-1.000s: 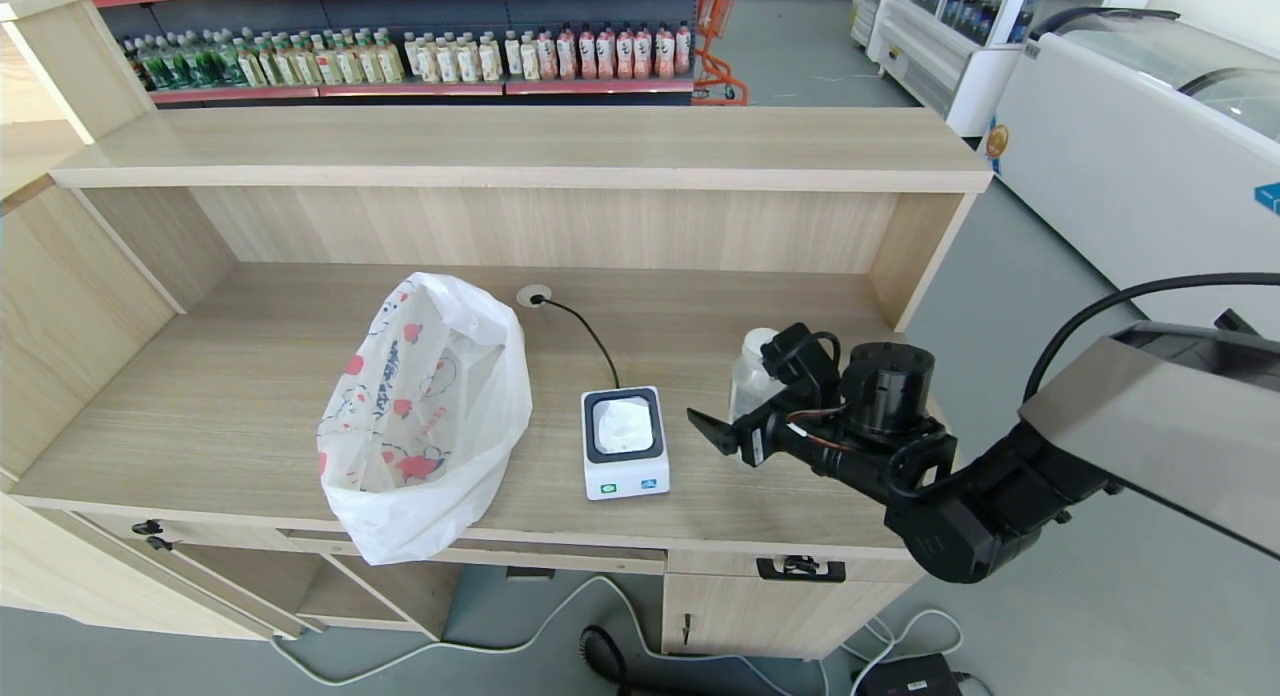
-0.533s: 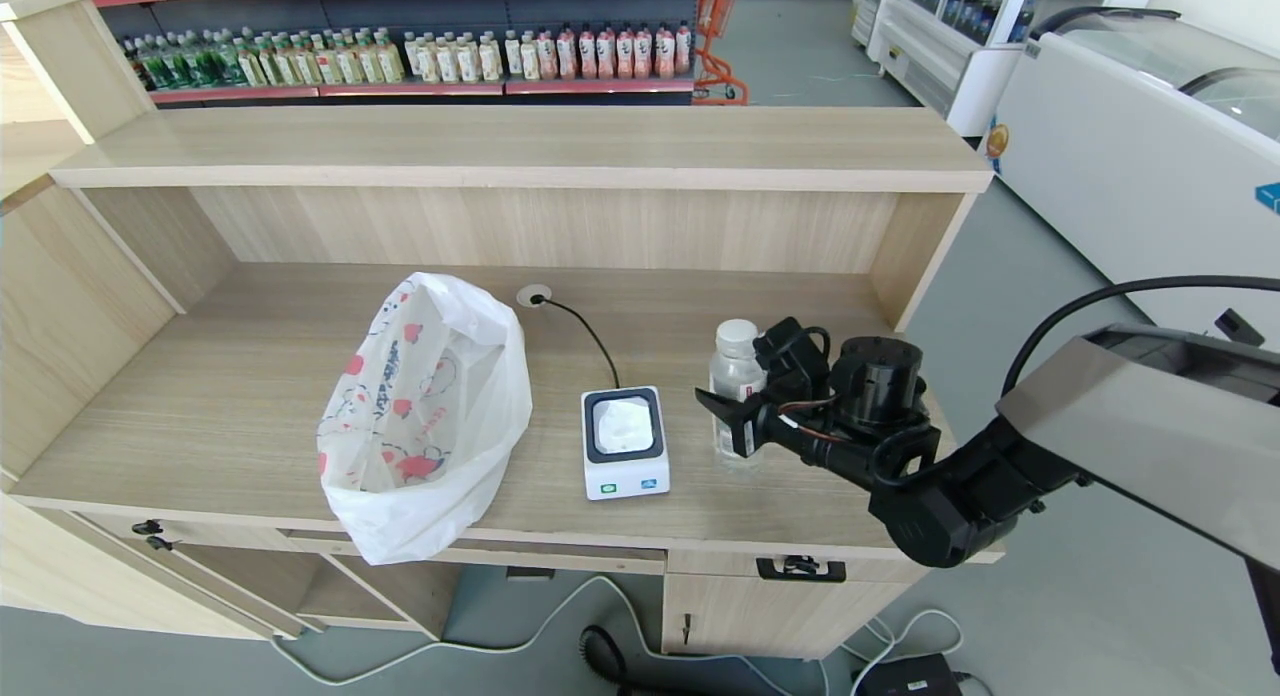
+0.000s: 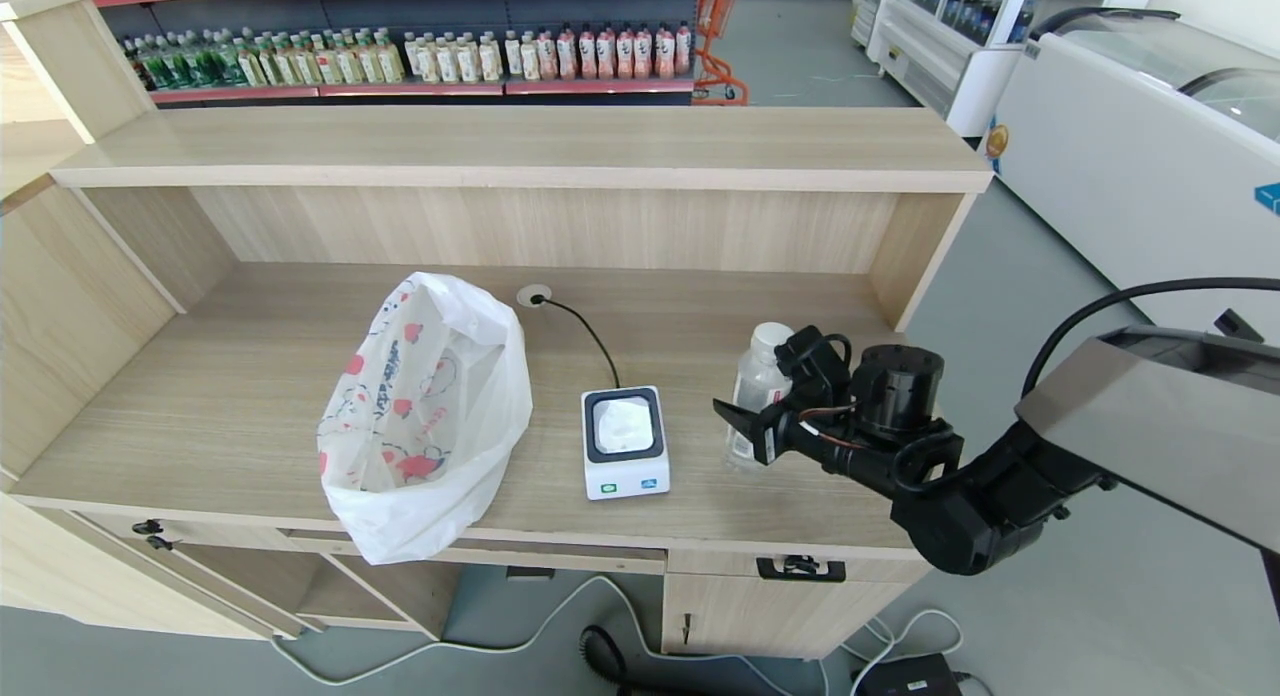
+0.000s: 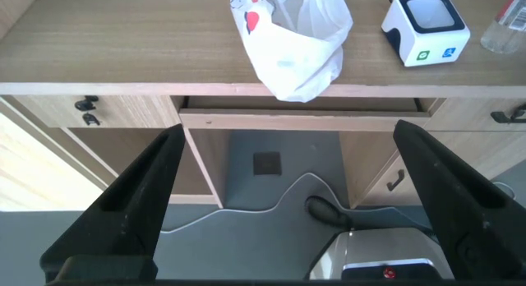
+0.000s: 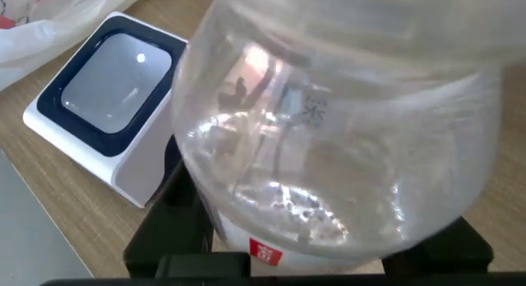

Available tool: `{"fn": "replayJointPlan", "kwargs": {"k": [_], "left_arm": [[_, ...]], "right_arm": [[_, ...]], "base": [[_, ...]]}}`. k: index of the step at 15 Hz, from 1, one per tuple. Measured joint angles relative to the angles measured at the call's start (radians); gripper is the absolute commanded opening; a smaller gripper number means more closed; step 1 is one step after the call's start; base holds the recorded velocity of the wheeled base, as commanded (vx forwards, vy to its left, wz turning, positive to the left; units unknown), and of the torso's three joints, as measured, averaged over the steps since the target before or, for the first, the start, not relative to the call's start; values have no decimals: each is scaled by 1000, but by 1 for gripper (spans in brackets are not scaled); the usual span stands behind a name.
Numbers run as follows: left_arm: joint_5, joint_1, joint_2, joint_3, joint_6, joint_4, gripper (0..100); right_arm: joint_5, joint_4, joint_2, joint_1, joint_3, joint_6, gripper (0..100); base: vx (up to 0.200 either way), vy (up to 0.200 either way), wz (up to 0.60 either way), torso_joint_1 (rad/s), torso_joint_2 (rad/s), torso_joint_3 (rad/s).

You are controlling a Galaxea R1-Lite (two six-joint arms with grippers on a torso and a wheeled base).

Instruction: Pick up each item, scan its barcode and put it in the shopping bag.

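A clear plastic bottle (image 3: 752, 391) with a white cap leans slightly, at the right of the wooden counter (image 3: 250, 386), just right of the white barcode scanner (image 3: 625, 441). My right gripper (image 3: 768, 401) is shut on the bottle, one dark finger in front of it and the other behind. In the right wrist view the bottle (image 5: 345, 138) is very close, with the scanner (image 5: 107, 105) beside it. The white shopping bag (image 3: 430, 406) with red prints stands open left of the scanner. My left gripper (image 4: 288, 204) hangs open in front of the counter, higher than its top.
A black cable (image 3: 585, 331) runs from the scanner to a hole near the counter's back wall. The bag (image 4: 292, 31) overhangs the front edge above a drawer (image 4: 296, 122). A raised shelf (image 3: 520, 146) runs along the back.
The right gripper closed around the bottle, now leaning.
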Motion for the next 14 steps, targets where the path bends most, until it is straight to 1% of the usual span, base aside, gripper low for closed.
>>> {"fn": "replayJointPlan", "kwargs": {"k": [3,6,7,9,11,12,14], "left_arm": [[0,0,0,0,0,0,100],[0,0,0,0,0,0,100],[0,0,0,0,0,0,100],[0,0,0,0,0,0,100],[0,0,0,0,0,0,100],[0,0,0,0,0,0,100],[0,0,0,0,0,0,100]], "right_arm": [[-5,2,-45,0,-6,37,0],[-3,16,-160,-20,43,97,0],[-2,55,-217,-32,58,131,0],[27,203,-352,-55,64,240,0],[86,445,-515,-70,43,369,0],[127,554,-601,-71,30,422,0],[194,699,-755,-46,24,492,0]], "base": [[0,0,0,0,0,0],[0,0,0,0,0,0],[0,0,0,0,0,0],[0,0,0,0,0,0],[0,0,0,0,0,0],[0,0,0,0,0,0],[0,0,0,0,0,0]]}}
